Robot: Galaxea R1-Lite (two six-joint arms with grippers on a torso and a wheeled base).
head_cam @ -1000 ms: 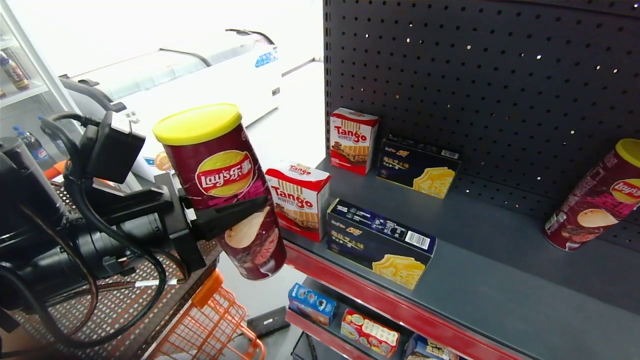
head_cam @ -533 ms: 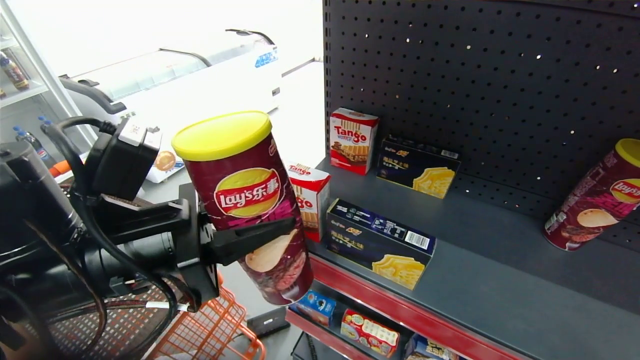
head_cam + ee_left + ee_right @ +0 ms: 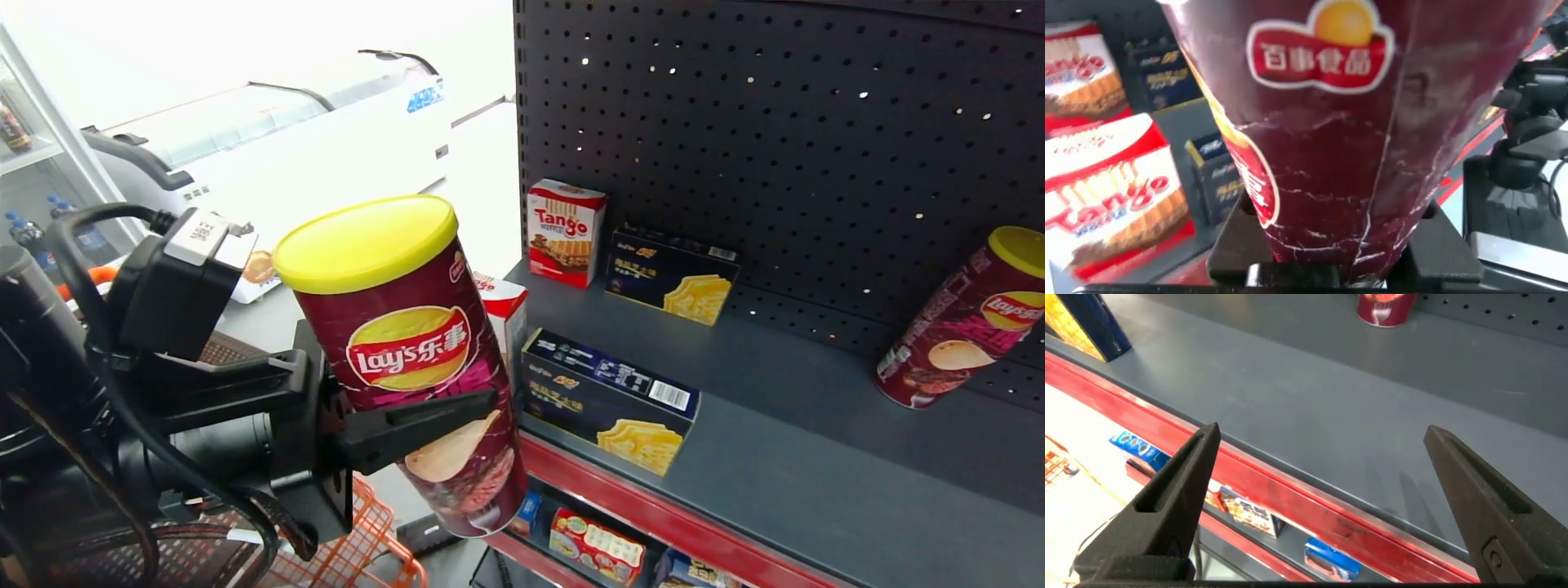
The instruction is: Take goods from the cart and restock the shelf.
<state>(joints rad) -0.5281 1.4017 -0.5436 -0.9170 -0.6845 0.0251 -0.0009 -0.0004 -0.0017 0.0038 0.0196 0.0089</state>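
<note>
Carrying the chips can [image 3: 400,343] rightward and closer, the left gripper [image 3: 445,392] is clenching its middle, now hanging just off the shelf's [image 3: 816,474] front left edge above the cart [image 3: 359,555]. Placement is probably nearing. The right gripper [image 3: 1321,433] is hovering, fingers released, over the front edge.

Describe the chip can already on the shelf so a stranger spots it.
Start at the dark pegboard above the grey shelf. Far right on the shelf, one maroon can sits close to the pegboard. Its neighbours are boxes; it alone there is a yellow-lidded cylinder.
</note>
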